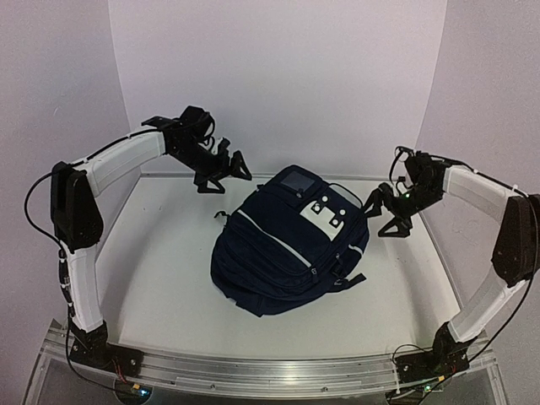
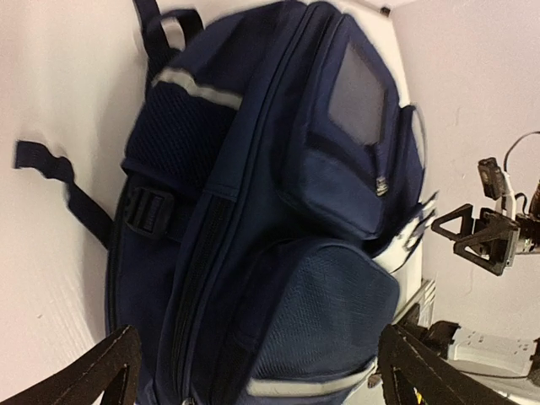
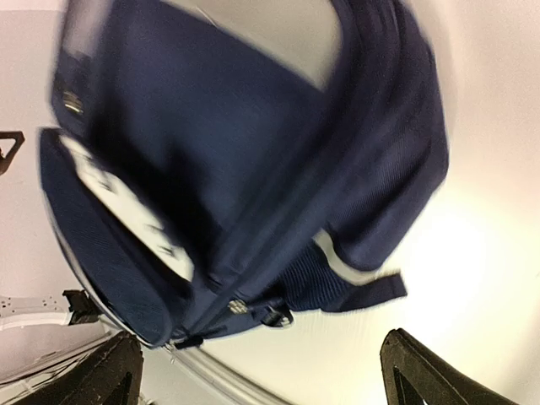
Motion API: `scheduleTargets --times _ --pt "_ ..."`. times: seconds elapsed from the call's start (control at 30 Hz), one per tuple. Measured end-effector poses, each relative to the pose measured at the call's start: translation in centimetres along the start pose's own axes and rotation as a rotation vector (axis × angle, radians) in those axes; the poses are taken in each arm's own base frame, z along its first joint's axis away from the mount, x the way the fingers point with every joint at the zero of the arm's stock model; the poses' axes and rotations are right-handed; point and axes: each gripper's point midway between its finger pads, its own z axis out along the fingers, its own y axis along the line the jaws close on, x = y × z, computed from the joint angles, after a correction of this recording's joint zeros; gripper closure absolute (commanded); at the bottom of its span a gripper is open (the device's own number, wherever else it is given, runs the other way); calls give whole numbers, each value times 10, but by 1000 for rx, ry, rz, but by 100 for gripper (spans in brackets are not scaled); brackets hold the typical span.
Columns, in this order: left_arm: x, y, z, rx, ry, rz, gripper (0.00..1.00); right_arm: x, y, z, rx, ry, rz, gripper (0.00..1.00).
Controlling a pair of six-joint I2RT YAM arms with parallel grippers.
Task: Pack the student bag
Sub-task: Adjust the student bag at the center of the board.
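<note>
White table (image 1: 160, 270) underneath, smooth and matte. On it, the student bag (image 1: 278, 253) lies flat between the two tools, touching neither. It sits to the right of the left gripper (image 1: 229, 179) and to the left of the right gripper (image 1: 386, 215). Long axis runs near to far, top end pointing away from the arm bases. Both grippers' jaws are splayed wide, nothing in them. Woven navy fabric, rounded bulging pockets. There's a mesh pocket (image 2: 325, 312), a grey panel (image 1: 299, 180), a white patch (image 1: 325, 217) and a black plastic buckle (image 2: 148, 207).
</note>
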Motion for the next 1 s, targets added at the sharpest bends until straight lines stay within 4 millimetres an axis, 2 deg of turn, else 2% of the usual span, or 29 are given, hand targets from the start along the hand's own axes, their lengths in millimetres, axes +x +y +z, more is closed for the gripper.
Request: scheduleTargets --times 0.07,0.17,0.23,0.33,0.5,0.6,0.7,0.8,0.87,1.0 --pt "14 10 23 12 64 -19 10 19 -12 17 -4 71 57 2" --pt "46 20 46 26 161 -46 16 36 -22 36 -11 144 116 2" --pt "65 18 59 43 210 -42 21 36 -20 44 -26 159 122 2" --pt "84 7 71 64 238 -9 25 29 -8 62 -63 185 105 2" --pt "122 -16 74 96 269 30 29 1 27 95 -109 206 23 2" --pt "146 -18 70 99 291 -1 28 -19 43 106 -117 195 -19 2" --pt "161 -16 65 97 296 -46 24 -37 62 123 -135 172 -83 2" --pt "169 -12 59 80 286 -83 19 -47 81 135 -153 149 -141 2" --pt "171 -9 55 65 272 -98 16 -51 88 137 -160 136 -157 2" --pt "165 -3 47 32 220 -116 8 -58 85 128 -164 109 -144 2"
